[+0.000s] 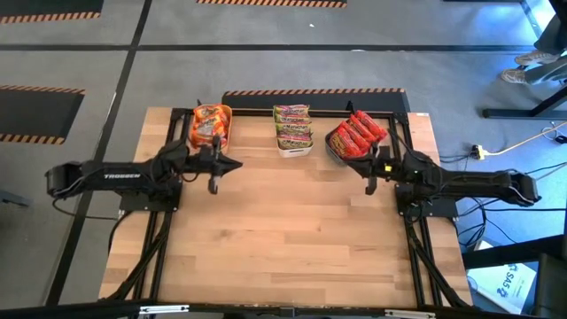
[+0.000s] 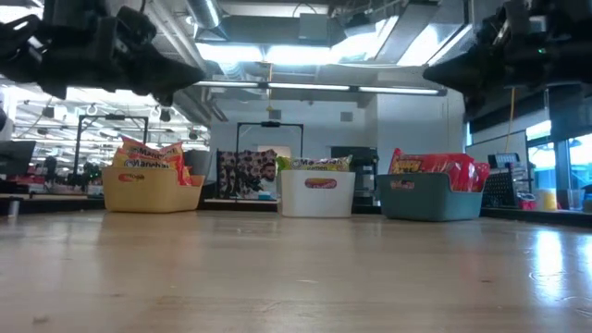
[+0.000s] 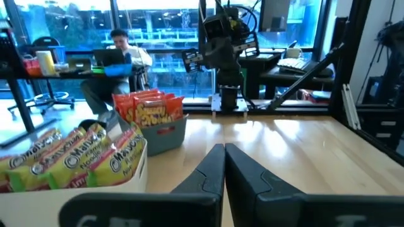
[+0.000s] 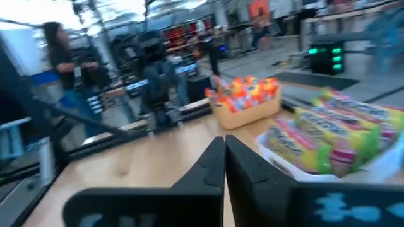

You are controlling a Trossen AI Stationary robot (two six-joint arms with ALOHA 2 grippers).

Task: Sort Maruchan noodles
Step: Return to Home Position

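The noodle packets lie in three bins along the table's far edge. Orange-yellow packets (image 1: 209, 122) fill the yellow bin (image 2: 151, 191) at the left. Green-pink packets (image 1: 292, 124) fill the white bin (image 2: 317, 196) in the middle. Red packets (image 1: 357, 133) fill the dark grey bin (image 2: 428, 200) at the right. My left gripper (image 1: 215, 184) hangs shut and empty above the table, near the yellow bin. My right gripper (image 1: 370, 186) hangs shut and empty near the grey bin. Both sets of fingers show closed in the wrist views (image 3: 225, 165) (image 4: 224, 161).
The wooden table (image 1: 292, 230) lies bare in front of the bins. People sit and stand in the room beyond the table (image 3: 120, 50) (image 4: 60, 50). Black frame rails run along the table's sides (image 1: 416, 248).
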